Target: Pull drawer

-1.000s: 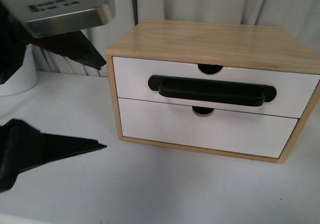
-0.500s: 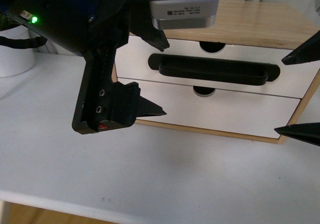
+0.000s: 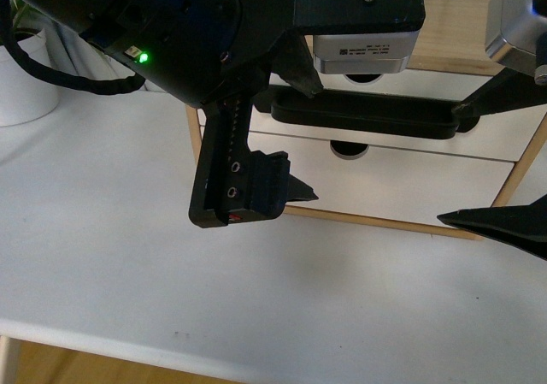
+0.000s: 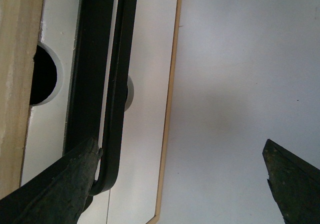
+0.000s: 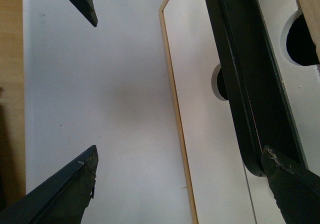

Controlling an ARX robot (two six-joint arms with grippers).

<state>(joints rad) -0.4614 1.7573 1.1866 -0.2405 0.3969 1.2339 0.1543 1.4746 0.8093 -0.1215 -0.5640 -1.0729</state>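
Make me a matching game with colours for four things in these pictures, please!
Things:
1. handle
2. drawer front
3. cabinet top
4. little light on the arm

Colours:
A. green
B. light wood
C. black
D. white

Pairs: 1-C, 2-D, 3-B, 4-A
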